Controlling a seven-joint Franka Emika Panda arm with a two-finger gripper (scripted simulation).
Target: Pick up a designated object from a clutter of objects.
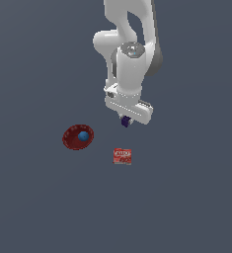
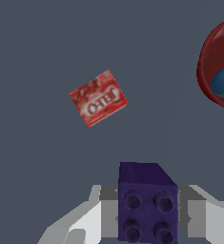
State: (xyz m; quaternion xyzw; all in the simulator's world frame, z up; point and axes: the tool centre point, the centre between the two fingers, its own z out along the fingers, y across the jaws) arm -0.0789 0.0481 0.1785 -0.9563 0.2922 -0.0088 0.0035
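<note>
The tiny dark purple block (image 1: 126, 121) sits between my gripper's (image 1: 127, 120) fingers, under the white hand. In the wrist view the purple block (image 2: 147, 205) fills the gap between the grey-white fingers (image 2: 87, 224), studs facing the camera. The gripper is shut on it and seems raised above the floor. The red printed box (image 1: 122, 156) lies on the floor below it in the exterior view, and shows in the wrist view (image 2: 98, 98). The dark red bowl with a blue ball inside lies toward the exterior view's left; its rim shows in the wrist view (image 2: 213, 66).
The floor (image 1: 38, 207) is a plain dark grey surface. The white arm (image 1: 130, 44) rises above the hand to the frame's top edge.
</note>
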